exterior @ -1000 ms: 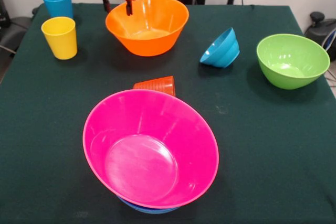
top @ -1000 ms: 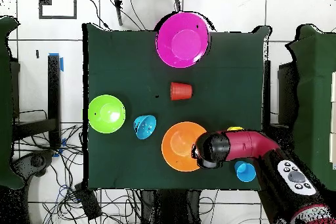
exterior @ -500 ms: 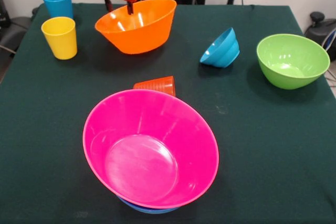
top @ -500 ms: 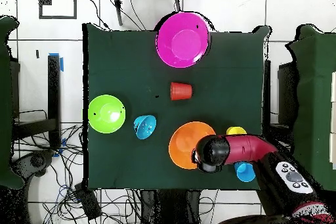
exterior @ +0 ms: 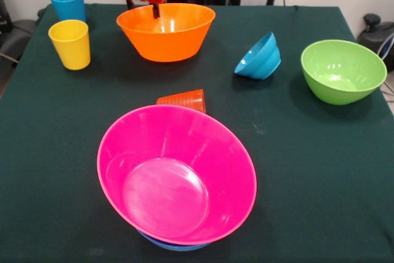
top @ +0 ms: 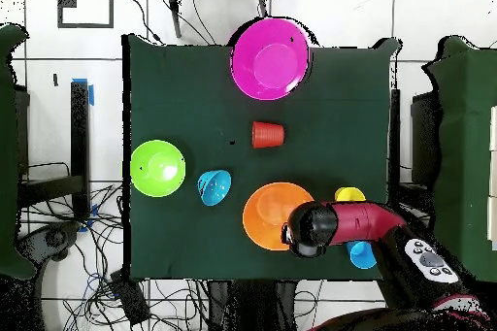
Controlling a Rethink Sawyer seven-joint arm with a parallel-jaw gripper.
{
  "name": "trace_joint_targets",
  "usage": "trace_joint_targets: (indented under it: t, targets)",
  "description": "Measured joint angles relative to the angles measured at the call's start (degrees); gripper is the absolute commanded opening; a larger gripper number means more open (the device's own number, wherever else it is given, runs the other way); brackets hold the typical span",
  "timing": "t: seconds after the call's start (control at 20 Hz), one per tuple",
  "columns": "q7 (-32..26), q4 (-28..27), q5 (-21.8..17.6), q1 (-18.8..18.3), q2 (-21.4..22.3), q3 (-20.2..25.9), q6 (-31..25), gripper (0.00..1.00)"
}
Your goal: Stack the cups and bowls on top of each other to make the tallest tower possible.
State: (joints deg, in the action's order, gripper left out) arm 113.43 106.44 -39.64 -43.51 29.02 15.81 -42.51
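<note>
claw (exterior: 155, 10) open at far rim of orange bowl (exterior: 165, 31) — bowl upright, directly under and in front of claw. pink tower (exterior: 177, 173) well apart from claw, across worktop (exterior: 320, 170).

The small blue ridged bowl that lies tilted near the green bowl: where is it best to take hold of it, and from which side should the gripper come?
Probably the rim. The blue ridged bowl rests tipped on its side, its mouth facing the orange bowl, so the raised upper edge is exposed. Coming down from above, one finger could go inside the mouth and one on the ridged outer wall. The rounded back offers little to pinch.
</note>
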Motion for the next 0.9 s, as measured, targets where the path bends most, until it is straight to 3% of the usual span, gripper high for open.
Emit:
trace_joint_targets:
  t: [0.75,0.8,0.9]
  targets:
    - [0.0,-0.1,1.3,0.2,0.7,-0.2,0.0,1.00]
    - [0.0,-0.1,1.3,0.6,0.8,-0.4,0.0,0.00]
    - [0.0,-0.3,1.4,0.8,0.8,-0.6,0.0,0.00]
